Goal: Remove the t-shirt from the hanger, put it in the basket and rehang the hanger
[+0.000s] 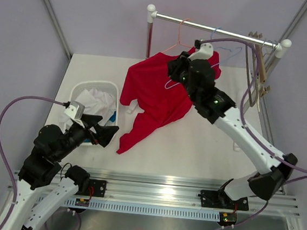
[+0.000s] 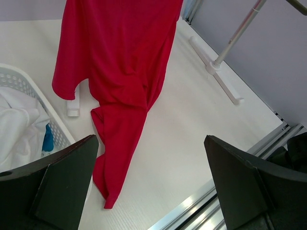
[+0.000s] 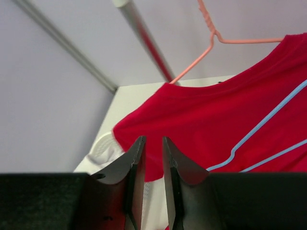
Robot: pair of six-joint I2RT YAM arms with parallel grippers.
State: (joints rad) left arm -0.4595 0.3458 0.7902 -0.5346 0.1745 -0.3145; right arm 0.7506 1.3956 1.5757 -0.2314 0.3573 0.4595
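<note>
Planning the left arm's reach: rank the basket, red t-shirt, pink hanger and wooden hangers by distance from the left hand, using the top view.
1. Basket, right beside the left hand.
2. Red t-shirt, to its right.
3. Pink hanger, on the back rail.
4. Wooden hangers, far right corner.

The left arm (image 1: 50, 146) and the right arm (image 1: 249, 140) are both built of white tube-like links joined by chunky black housings. Small green lights (image 1: 216, 101) glow on the right one. A pale purple cable (image 1: 3, 117) runs along each arm, and the left gripper (image 2: 151, 143) has broad, matte black, wedge-shaped fingers (image 2: 62, 182).
</note>
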